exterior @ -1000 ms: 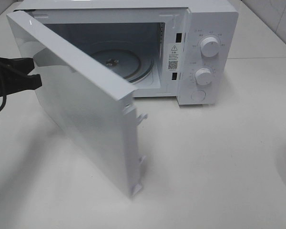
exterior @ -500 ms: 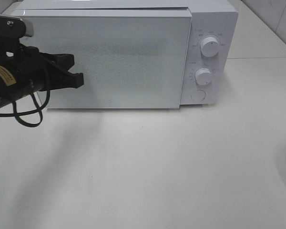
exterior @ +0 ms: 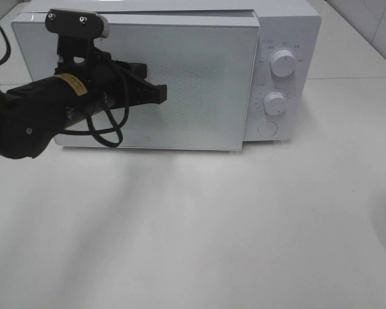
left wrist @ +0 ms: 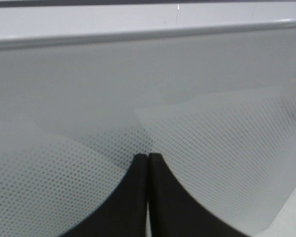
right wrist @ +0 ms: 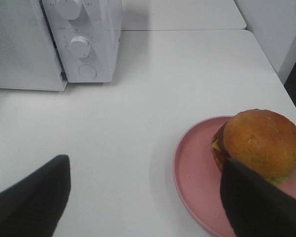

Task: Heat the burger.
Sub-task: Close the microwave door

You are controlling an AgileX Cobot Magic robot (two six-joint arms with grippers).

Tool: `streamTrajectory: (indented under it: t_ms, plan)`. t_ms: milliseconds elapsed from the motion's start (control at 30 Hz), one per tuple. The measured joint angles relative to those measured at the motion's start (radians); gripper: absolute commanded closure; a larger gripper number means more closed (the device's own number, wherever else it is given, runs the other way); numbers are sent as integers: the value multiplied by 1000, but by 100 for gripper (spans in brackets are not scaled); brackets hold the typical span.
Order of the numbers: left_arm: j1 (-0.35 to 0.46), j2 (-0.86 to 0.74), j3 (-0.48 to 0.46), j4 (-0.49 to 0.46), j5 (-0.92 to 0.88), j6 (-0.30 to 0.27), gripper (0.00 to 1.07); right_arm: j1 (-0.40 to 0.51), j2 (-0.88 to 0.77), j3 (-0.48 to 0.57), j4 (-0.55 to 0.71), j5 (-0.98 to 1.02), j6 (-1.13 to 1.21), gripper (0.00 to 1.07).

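The burger (right wrist: 263,142), with a golden-brown domed bun, sits on a round pink plate (right wrist: 197,173) in the right wrist view only. My right gripper (right wrist: 144,165) hangs open above the table. One of its dark fingers (right wrist: 256,202) covers the burger's near edge, and nothing is held. The white microwave (exterior: 180,38) stands at the back with its door (exterior: 206,84) nearly closed. My left gripper (exterior: 162,94) is shut, fingertips (left wrist: 158,170) pressed together right at the door's dotted front.
Two round knobs (exterior: 283,62) (exterior: 275,103) and a round button (exterior: 267,129) sit on the microwave's right panel. White tabletop (exterior: 212,225) stretches in front of it. A black cable (exterior: 109,132) loops under the left arm.
The microwave door stood wide open one second ago and is now nearly closed. My left arm has moved right, across the front of the door.
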Motion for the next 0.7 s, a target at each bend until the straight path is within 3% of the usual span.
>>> streamTrajectory:
  t_ms: [700]
  plan:
    - [-64,150,-295,34,255,23,107,0,0,0,0,0,0,32]
